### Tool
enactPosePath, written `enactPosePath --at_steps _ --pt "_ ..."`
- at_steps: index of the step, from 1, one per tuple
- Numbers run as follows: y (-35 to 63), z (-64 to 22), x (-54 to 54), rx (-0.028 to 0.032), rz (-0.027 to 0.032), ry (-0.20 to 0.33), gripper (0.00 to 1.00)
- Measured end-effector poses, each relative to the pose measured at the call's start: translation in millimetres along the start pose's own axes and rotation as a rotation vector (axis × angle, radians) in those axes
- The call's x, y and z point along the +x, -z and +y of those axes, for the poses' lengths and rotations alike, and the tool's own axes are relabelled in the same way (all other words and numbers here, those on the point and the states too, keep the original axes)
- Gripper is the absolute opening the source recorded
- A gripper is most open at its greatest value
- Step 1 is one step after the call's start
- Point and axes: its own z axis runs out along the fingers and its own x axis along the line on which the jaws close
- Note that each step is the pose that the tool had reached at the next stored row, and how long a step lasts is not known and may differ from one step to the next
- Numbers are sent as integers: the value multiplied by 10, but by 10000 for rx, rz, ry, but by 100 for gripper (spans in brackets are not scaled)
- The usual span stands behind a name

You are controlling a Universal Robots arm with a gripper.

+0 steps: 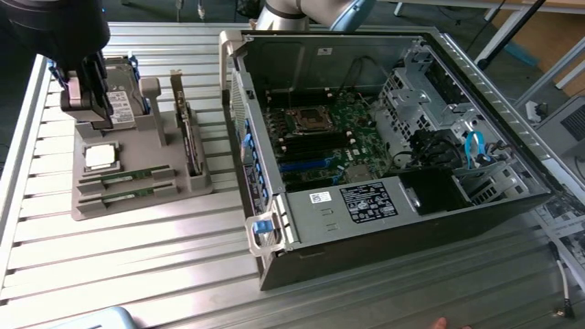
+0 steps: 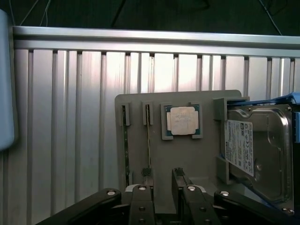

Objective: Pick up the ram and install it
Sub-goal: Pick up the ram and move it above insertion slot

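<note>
On the slatted metal bench (image 1: 137, 267), near its edge at the exterior view's left, sits a grey holder (image 1: 146, 154). The gripper (image 1: 92, 103) hangs over the holder's far corner, in front of the hard drive (image 1: 126, 103) that stands on edge there.

In the wrist view the gripper (image 2: 161, 180) has its claw spread. The two fingers (image 2: 143, 192) stand apart with bare holder (image 2: 187, 159) between them, and they pinch nothing.

The ram (image 1: 123, 177) lies in a slot across the middle of the holder, just beside the square silver processor (image 1: 101, 156). In the wrist view the ram (image 2: 148, 140) shows as a thin edge, and its near end is close to one fingertip. Whether they touch cannot be told.

A second ram stick (image 1: 123, 196) lies in the next slot, toward the holder's near edge. It shows in the wrist view too (image 2: 125, 145), on the far side of the ram from the processor (image 2: 183, 120) and the hard drive (image 2: 255, 150).

Along the holder's edge nearest the middle of the bench, a green expansion card (image 1: 188, 137) stands upright.

Further to the exterior view's right, an open computer case (image 1: 366, 205) lies on its side and takes up most of that half of the bench. Its motherboard (image 1: 338, 130) is exposed.
</note>
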Motion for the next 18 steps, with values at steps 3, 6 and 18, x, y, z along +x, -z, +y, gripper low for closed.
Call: enactPosePath --at_steps 3,6,18 --pt "-62 -1 2 0 0 0 30" --pt "-130 -3 3 -1 0 0 30" --pt "-177 -3 55 0 0 1 30"
